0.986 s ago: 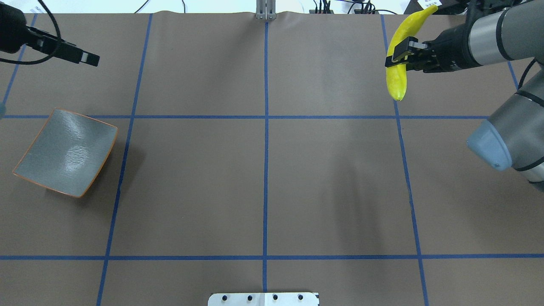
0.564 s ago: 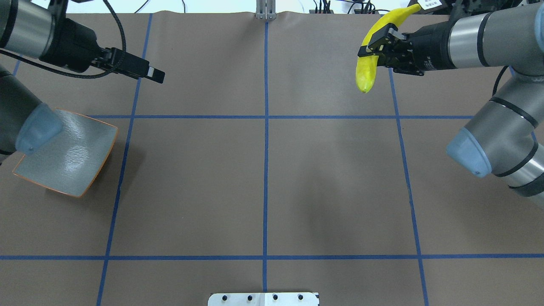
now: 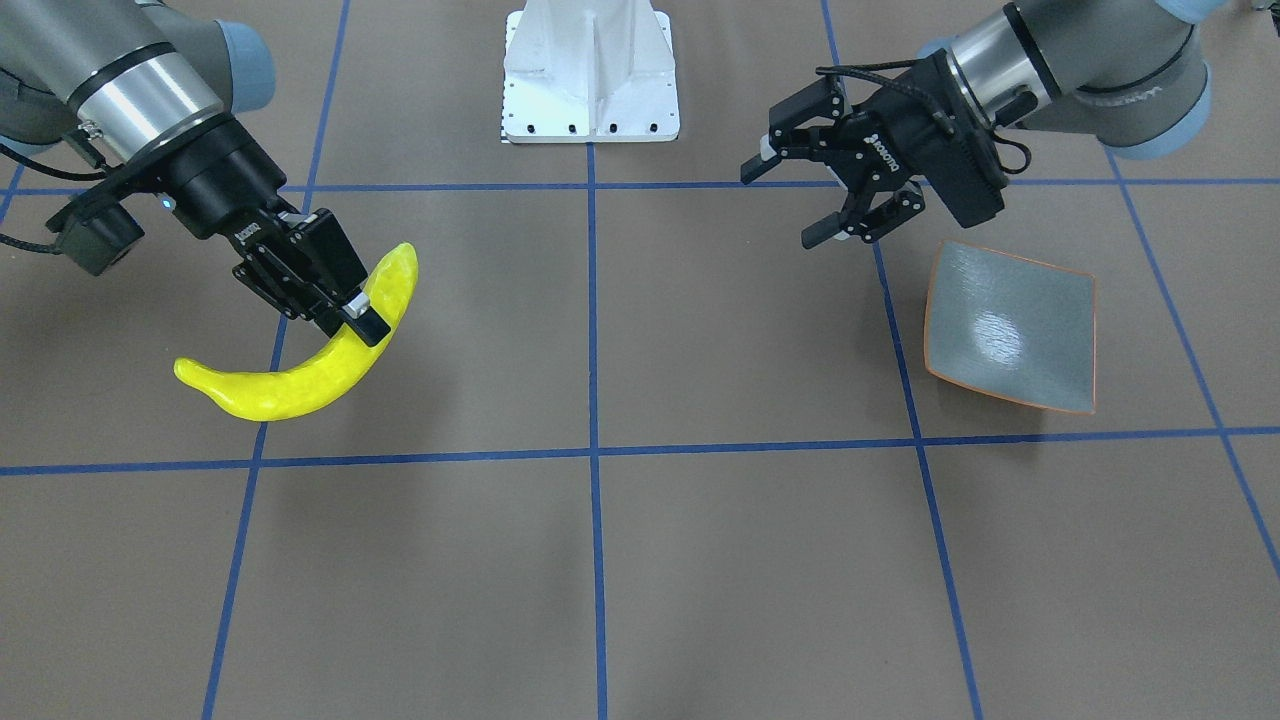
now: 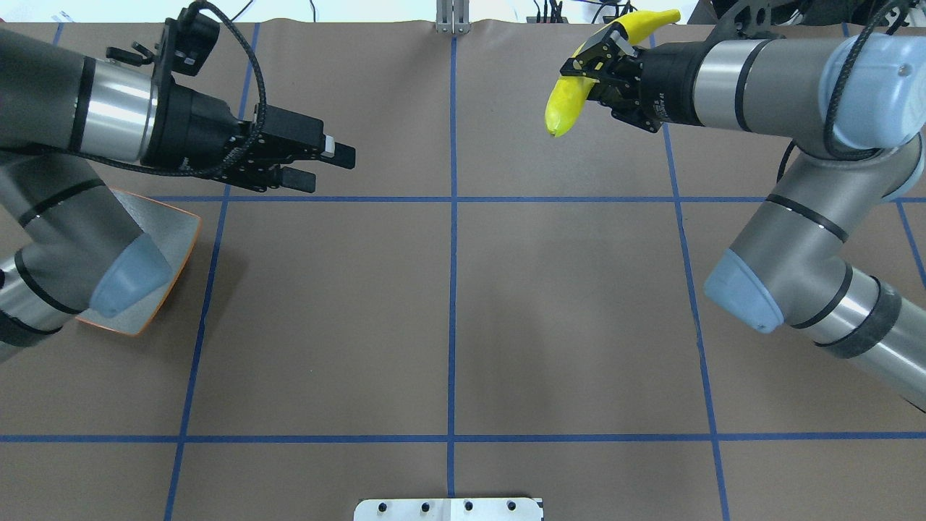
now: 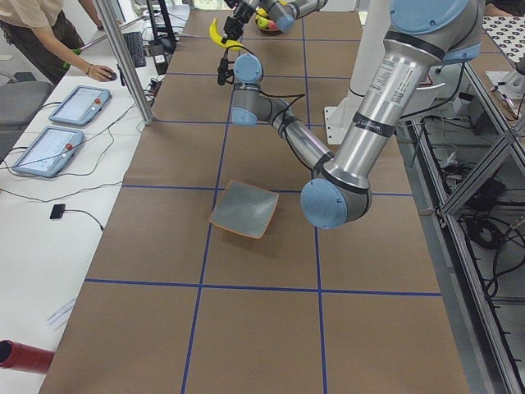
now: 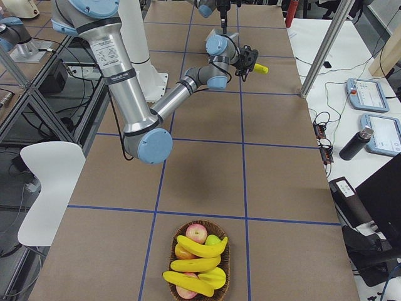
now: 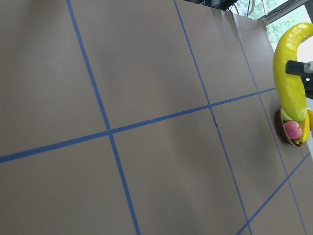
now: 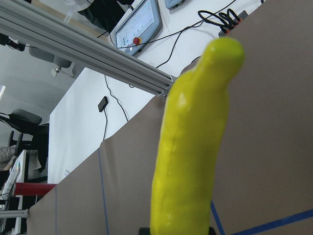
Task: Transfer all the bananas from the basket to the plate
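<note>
Bananas are seen in two places. One banana (image 3: 300,385) is squeezed tight in the right gripper (image 3: 340,305), at the left middle of the front-facing view. It is gripped partway along, nearer its upper end, and it is held up off the brown table (image 3: 600,560). A soft shadow is cast under it. In the overhead view the same banana (image 4: 566,108) is found at the upper right of the frame. One end is pointed down and the other end is poked up to the top edge, with the right gripper (image 4: 597,61) clamped around it.

Three more bananas (image 6: 199,248) are piled in the basket (image 6: 202,221) at the bottom middle of the right side view. Some apples (image 6: 196,233) are mixed in with them.

Nothing is held in the left gripper (image 3: 785,205), and its two fingers are spread wide apart. It is seen at the upper right of the front-facing view, raised above the table, near the top left corner of the plate (image 3: 1010,325). In the overhead view the left gripper (image 4: 325,168) is at the upper left, and its fingers are pointed toward the middle of the frame.

The grey-blue plate is laid flat on the table at the right middle of the front-facing view, well apart from the held banana. In the overhead view the plate (image 4: 177,224) is partly hidden under the left arm, at the left middle of the frame.
</note>
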Robot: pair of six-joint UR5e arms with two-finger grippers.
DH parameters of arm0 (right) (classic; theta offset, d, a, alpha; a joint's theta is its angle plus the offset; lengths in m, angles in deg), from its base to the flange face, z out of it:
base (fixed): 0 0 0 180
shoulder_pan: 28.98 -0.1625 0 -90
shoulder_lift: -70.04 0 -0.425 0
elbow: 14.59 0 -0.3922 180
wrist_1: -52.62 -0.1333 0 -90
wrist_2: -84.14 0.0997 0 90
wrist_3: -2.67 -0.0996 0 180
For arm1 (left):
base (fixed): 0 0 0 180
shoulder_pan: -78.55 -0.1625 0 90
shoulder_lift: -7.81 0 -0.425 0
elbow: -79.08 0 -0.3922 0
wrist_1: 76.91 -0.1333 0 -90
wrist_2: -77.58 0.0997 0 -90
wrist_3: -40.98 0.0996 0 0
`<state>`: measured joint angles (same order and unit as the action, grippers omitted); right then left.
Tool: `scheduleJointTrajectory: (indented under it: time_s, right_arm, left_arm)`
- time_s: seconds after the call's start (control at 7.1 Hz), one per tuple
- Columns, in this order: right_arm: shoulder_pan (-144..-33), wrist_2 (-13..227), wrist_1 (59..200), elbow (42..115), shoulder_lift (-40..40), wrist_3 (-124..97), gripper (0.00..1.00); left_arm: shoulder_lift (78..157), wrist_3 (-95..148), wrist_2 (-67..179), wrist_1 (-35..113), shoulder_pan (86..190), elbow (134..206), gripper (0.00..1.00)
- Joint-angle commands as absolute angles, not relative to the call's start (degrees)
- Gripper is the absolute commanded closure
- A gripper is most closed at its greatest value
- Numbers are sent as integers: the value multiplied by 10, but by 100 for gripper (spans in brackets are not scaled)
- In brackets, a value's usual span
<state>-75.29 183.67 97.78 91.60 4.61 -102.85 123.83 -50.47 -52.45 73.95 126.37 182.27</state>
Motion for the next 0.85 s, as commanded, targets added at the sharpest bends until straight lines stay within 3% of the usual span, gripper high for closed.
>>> scheduleJointTrajectory:
  time_s: [0.0, 0.7]
  right_arm:
    - [-719, 1765, 977, 918, 68, -1113, 100]
    - [-674, 1723, 947, 936, 91, -1166, 100]
  left_arm:
    - [1246, -622, -424, 817, 1209, 1822, 0]
    - [1265, -764, -325, 866, 1155, 1817, 0]
